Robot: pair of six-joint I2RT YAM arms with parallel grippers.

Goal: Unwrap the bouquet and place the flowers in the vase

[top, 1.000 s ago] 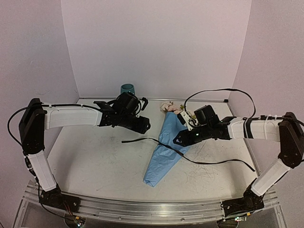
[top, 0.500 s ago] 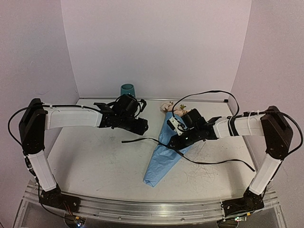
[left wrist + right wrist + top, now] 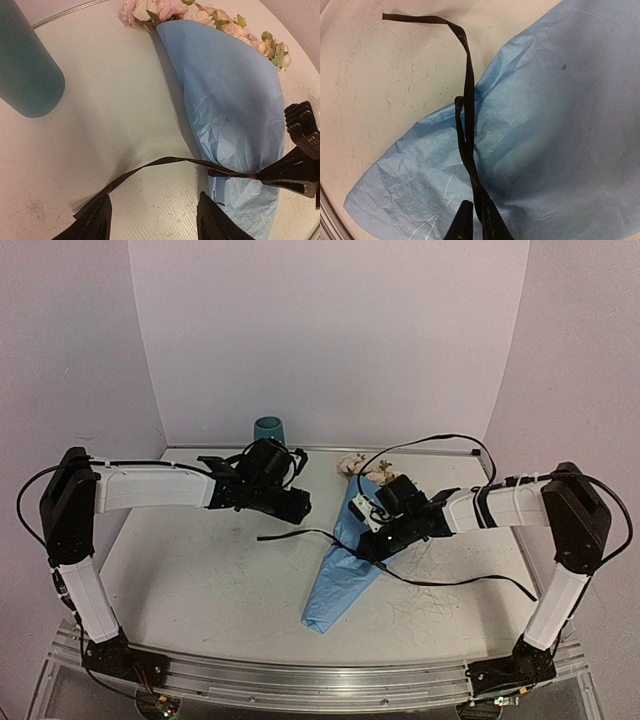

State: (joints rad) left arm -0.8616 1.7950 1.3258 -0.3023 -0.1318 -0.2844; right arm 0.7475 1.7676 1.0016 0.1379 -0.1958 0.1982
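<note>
Clamped on the ribbon (image 3: 468, 100) with right gripper (image 3: 476, 210), seemingly solid, with left gripper (image 3: 152, 210) wide open. Pull slow off the bouquet (image 3: 235, 100), no jerking

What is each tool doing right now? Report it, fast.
Left tool: open, holding nothing.
Right tool: shut on the black ribbon of the bouquet.

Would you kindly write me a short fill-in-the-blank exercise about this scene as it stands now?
1. The right gripper is shut on the thin black ____ of the bouquet.
2. The left gripper hovers ____, holding nothing.
3. The teal vase stands ____, not tipped over.
Missing words: ribbon; open; upright.
</note>
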